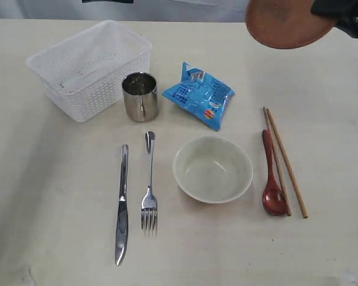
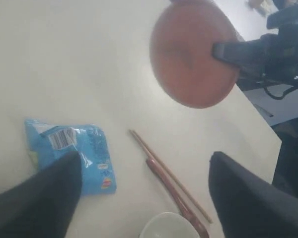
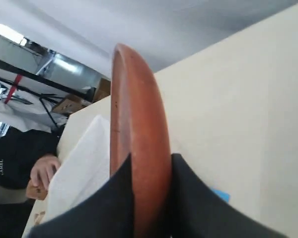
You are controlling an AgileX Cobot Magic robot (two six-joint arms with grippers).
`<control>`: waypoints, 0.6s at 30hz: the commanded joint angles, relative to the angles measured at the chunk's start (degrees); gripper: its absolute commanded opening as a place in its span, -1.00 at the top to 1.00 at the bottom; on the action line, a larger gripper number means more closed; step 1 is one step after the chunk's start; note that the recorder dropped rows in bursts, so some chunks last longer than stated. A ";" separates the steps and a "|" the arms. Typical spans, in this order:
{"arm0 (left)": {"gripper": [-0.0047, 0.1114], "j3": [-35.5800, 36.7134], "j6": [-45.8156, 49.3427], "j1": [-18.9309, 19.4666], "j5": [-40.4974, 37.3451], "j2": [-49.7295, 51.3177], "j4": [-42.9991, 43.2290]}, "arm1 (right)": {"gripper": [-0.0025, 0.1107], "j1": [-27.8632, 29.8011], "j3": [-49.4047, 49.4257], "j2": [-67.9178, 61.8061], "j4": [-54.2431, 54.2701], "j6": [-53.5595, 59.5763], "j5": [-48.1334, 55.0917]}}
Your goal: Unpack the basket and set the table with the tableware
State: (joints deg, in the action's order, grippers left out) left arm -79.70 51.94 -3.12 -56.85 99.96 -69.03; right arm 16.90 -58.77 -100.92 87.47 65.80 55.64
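The white basket (image 1: 89, 68) stands at the back left of the table (image 1: 48, 196). In front of it are the steel cup (image 1: 140, 95), knife (image 1: 122, 205), fork (image 1: 149, 185), cream bowl (image 1: 212, 169), dark red spoon (image 1: 272, 179) and chopsticks (image 1: 285, 161). My right gripper (image 3: 151, 158) is shut on the rim of the reddish-brown plate (image 3: 139, 124), which hangs above the table's back right (image 1: 286, 24). My left gripper (image 2: 145, 158) is open and holds nothing; it hovers over the packet, chopsticks (image 2: 164, 168) and bowl rim (image 2: 169, 225). Only a sliver of it shows in the exterior view.
A blue snack packet (image 1: 200, 95) lies between the cup and the chopsticks. The table's right edge (image 2: 268, 134) runs close behind the held plate. A person and some equipment are beyond the far side of the table in the right wrist view.
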 commanded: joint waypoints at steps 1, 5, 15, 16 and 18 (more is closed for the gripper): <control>-0.01 0.03 -0.15 0.27 -0.45 -0.15 1.78 | 0.96 0.85 -0.38 -5.66 -2.27 -1.40 -1.55; 0.24 0.03 -0.15 0.27 -2.00 0.16 1.78 | 0.96 0.17 -0.72 -11.20 -1.63 -0.07 -1.68; 0.47 3.44 2.21 0.27 0.41 0.25 1.68 | 0.96 -1.68 -4.21 -20.88 -1.91 0.03 -1.96; 0.47 4.18 2.21 0.27 1.36 0.25 1.68 | 0.96 -2.29 -4.77 -21.45 -1.91 0.03 -2.49; 0.47 5.45 2.51 0.27 2.57 0.25 1.68 | 0.96 -3.60 -5.86 -22.34 -2.04 -0.08 -3.50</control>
State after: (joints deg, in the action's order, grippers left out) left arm -75.51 53.63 -3.12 -56.21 100.07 -67.37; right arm 14.77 -63.11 -122.46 85.06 65.04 52.50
